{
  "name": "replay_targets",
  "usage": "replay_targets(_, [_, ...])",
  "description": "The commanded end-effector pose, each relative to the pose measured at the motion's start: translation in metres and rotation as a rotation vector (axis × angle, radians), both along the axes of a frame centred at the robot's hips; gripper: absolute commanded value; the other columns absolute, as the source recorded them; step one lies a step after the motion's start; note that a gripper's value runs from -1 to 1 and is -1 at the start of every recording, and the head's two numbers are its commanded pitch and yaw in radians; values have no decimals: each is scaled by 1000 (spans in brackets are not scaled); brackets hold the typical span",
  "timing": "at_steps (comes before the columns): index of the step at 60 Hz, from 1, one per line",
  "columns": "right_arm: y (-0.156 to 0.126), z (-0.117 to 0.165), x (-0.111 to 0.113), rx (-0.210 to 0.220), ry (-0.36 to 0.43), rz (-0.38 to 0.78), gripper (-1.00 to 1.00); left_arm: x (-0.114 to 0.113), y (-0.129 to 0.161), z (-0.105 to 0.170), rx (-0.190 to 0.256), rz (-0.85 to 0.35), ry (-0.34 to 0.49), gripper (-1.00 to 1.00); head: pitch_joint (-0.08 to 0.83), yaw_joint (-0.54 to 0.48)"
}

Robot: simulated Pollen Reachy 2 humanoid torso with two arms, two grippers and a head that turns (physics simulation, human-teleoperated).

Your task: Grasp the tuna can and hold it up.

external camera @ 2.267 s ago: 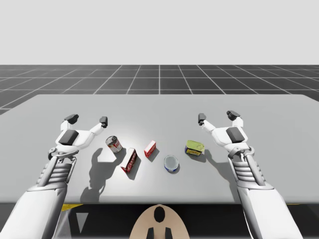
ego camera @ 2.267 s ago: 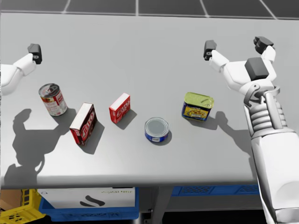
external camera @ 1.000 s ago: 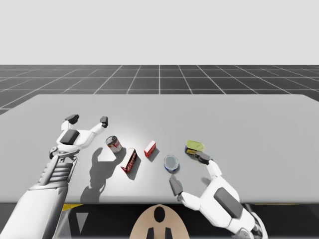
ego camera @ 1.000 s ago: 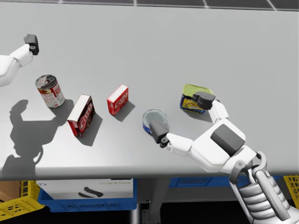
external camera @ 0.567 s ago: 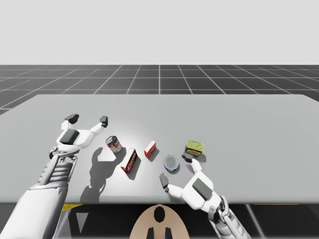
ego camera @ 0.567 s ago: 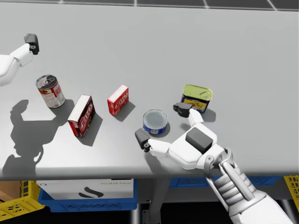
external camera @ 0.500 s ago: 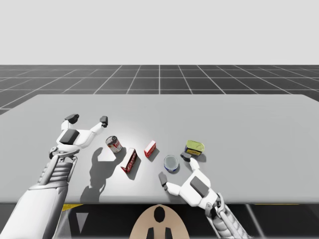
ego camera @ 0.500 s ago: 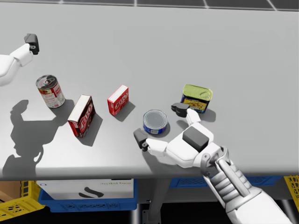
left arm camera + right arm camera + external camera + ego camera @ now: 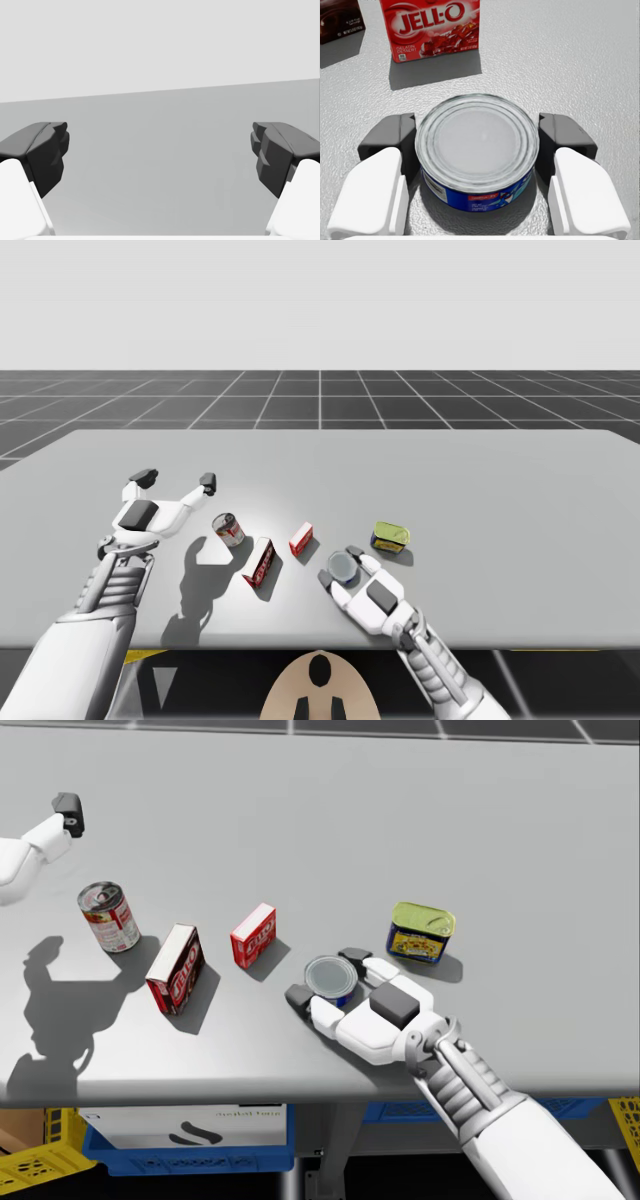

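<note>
My right hand (image 9: pixel 476 142) is clenched on the blue tuna can (image 9: pixel 477 155), one finger against each side. The can stands on the tabletop (image 9: pixel 580 60). A red box (image 9: pixel 431 30) lies just ahead of it. My left hand (image 9: pixel 160 155) hangs released, fingers wide apart.

Grey table (image 9: pixel 500 470), dark grid floor (image 9: pixel 320 390), pale backdrop

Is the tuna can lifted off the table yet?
No: in the right wrist view the tuna can sits flat on the table, between the fingers of my right hand.
</note>
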State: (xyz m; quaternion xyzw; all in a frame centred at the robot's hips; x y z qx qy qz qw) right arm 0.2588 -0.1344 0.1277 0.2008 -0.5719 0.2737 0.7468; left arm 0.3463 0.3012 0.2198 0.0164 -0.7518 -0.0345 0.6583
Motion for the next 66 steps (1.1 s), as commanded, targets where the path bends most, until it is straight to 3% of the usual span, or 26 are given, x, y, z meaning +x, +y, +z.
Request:
replay_targets(1, [5, -4, -3, 30, 37, -9, 1000, -1, 0, 0, 0, 0, -1, -1000, 742, -65])
replay_targets(9, [5, -5, -5, 34, 40, -10, 1000, -1, 0, 0, 0, 0, -1, -1000, 710, -63])
replay_targets(29, [6, -10, -5, 38, 46, -5, 1000, 0, -1, -1, 4, 2, 0, -1000, 397, -51])
replay_targets(39, [7, -6, -6, 48, 32, 0, 1000, 0, -1, -1, 5, 5, 2, -1000, 318, -63])
replay_targets(48, [5, 25, -4, 76, -47, -9, 1000, 1, -1, -2, 5, 6, 3, -1000, 303, -67])
replay_targets(66, [-4, 134, 7, 152, -356, -58, 1000, 2, 0, -1, 3, 9, 3, -1000, 276, -64])
